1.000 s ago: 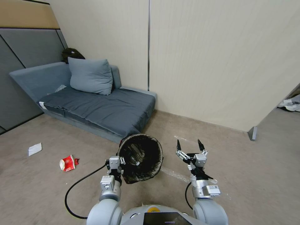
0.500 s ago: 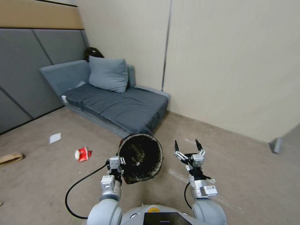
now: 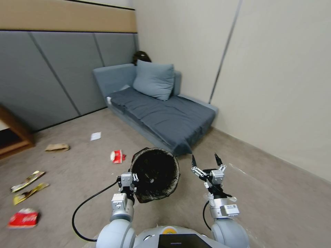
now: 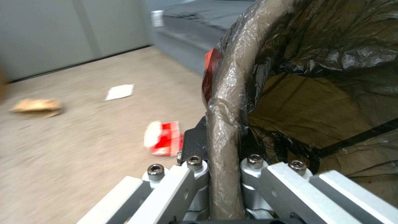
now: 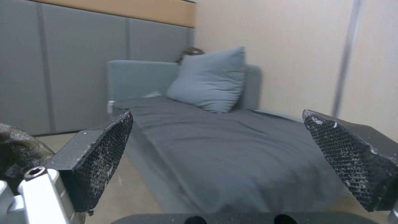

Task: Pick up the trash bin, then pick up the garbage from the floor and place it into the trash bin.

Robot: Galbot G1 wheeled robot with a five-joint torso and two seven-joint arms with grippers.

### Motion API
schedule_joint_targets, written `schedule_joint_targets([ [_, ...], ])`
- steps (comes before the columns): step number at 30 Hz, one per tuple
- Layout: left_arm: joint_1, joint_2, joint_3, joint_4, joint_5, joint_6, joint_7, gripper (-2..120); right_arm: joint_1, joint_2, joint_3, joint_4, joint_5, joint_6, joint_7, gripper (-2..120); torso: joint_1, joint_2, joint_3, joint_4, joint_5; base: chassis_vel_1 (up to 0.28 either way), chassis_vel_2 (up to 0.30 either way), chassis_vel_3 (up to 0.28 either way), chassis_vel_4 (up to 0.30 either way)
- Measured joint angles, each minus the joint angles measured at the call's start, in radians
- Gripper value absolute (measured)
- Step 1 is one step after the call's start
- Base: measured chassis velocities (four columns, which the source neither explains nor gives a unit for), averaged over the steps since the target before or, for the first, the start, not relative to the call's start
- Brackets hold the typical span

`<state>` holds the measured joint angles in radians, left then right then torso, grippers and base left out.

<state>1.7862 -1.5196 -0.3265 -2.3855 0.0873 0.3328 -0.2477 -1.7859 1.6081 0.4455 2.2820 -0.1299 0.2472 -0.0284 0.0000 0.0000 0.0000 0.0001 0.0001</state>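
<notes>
Round bin with a black plastic bag liner [image 3: 155, 174] hung tilted above the floor, its white wall hidden.
The left gripper [image 3: 128, 179] pinched its rim; the right gripper [image 3: 206, 160] stood spread and empty beside it. A red-and-white snack packet [image 3: 117, 156] lay on the floor just beyond, left of the rim in the left wrist view.

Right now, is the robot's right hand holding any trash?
No, the right hand is open and empty, its fingers spread apart in the air beside the bin.
</notes>
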Motion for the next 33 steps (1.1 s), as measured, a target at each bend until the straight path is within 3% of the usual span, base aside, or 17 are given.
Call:
schedule_joint_targets([
  [33, 0.003, 0.009, -0.004, -0.004, 0.009, -0.014, 0.001, 2, -0.005, 0.000, 0.000, 0.005, 0.003, 0.000, 0.000, 100, 0.000, 0.000, 0.000, -0.0002, -0.0001, 0.125, 0.121, 0.119, 0.121],
])
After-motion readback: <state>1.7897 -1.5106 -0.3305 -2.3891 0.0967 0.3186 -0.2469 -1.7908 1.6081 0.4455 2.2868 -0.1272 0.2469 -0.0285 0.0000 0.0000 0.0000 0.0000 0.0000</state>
